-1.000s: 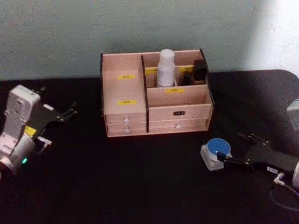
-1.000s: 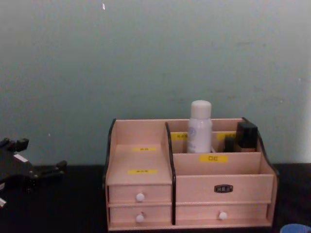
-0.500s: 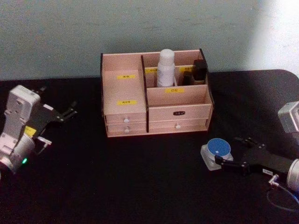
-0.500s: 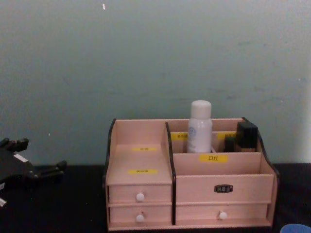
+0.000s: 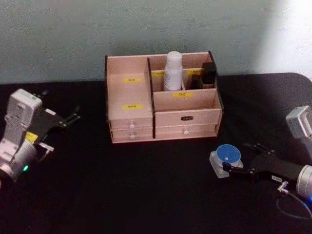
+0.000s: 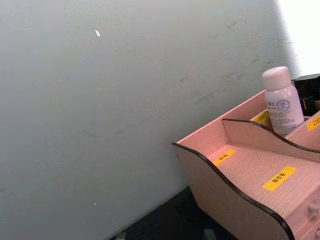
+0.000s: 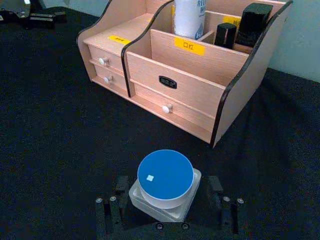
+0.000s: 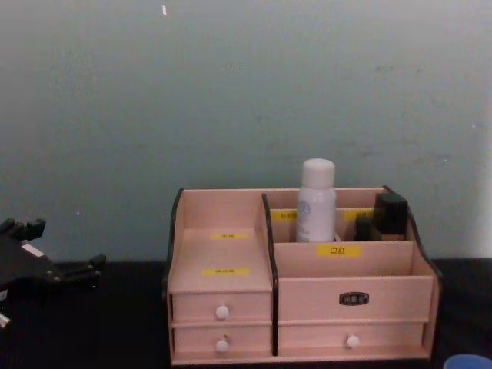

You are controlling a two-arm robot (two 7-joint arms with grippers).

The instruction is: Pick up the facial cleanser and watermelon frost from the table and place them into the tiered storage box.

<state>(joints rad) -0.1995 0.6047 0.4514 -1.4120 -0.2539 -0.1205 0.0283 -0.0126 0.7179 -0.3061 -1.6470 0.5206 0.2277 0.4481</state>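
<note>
The tiered storage box [image 5: 129,92] stands at the table's back centre, light wood with black edges and yellow labels. A white bottle [image 5: 173,70] stands upright in its rear compartment. A clear square jar with a round blue lid [image 5: 226,156] sits on the table in front of the box's right end. I cannot tell which of these is the facial cleanser and which the watermelon frost. My right gripper [image 5: 236,157] is open, with a finger on either side of the jar [image 7: 165,177] and small gaps to it. My left gripper [image 5: 74,114] is open and hovers at the far left.
Black objects [image 5: 208,73] fill the box's rear right compartment beside the bottle. The front compartment behind the yellow label [image 7: 189,46] holds nothing. Three small drawers with white knobs [image 7: 166,107] face me. The black table [image 5: 146,185] is bare in front.
The right arm has shifted slightly, its wrist housing showing more at the right edge. The blue-lidded jar and the left arm stay where they were.
</note>
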